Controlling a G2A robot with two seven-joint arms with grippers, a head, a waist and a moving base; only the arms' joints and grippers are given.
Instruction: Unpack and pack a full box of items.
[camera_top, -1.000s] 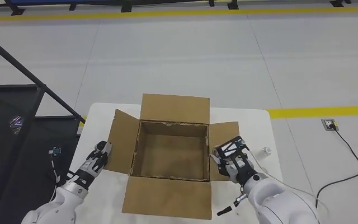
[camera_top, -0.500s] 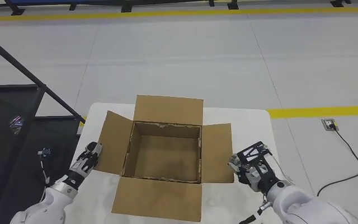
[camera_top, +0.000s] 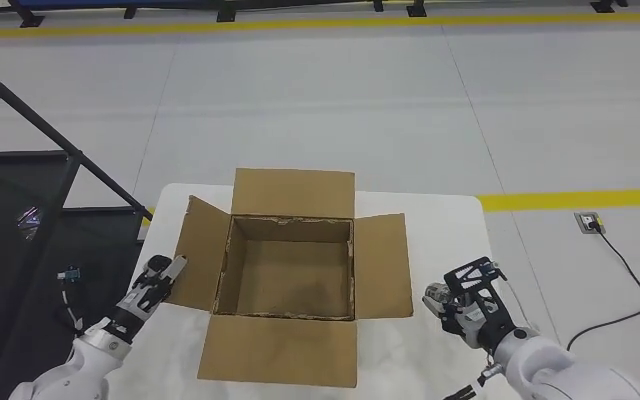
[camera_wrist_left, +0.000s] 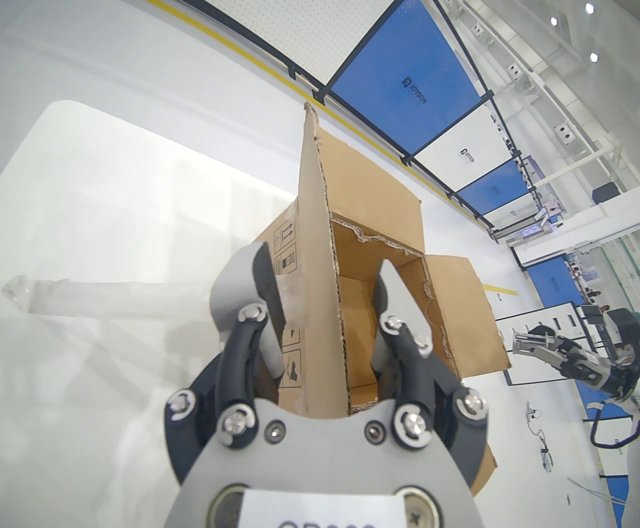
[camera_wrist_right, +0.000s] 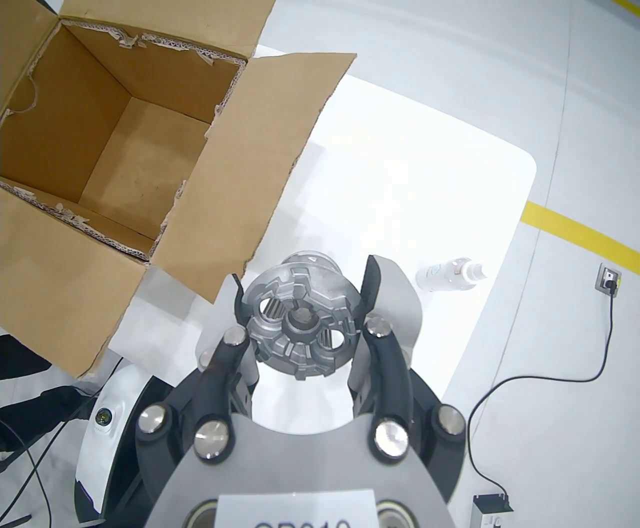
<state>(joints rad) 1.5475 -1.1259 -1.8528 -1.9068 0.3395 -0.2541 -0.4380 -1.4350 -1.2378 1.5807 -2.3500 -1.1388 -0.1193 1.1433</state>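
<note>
The open cardboard box (camera_top: 294, 192) stands mid-table with its flaps spread, and its inside shows bare cardboard (camera_wrist_right: 75, 125). My left gripper (camera_top: 163, 272) is at the box's left flap (camera_wrist_left: 320, 210). It is open, with one finger on each side of the upright flap edge (camera_wrist_left: 322, 270). My right gripper (camera_top: 465, 293) hangs over the table to the right of the box, clear of the right flap (camera_top: 382, 265). It is shut on a grey metal hub (camera_wrist_right: 300, 320) with round holes.
A small white spray bottle (camera_wrist_right: 450, 274) lies on the white table (camera_wrist_right: 400, 175) beyond the right gripper. A strip of clear tape (camera_wrist_left: 100, 295) trails from the left flap. Off the table's right side, a black cable (camera_wrist_right: 550, 380) runs across the floor.
The box has slid left together with my left gripper, and its right flap now lies flatter. My right gripper has drawn away from the box, rightward and nearer the table's front, holding the hub.
</note>
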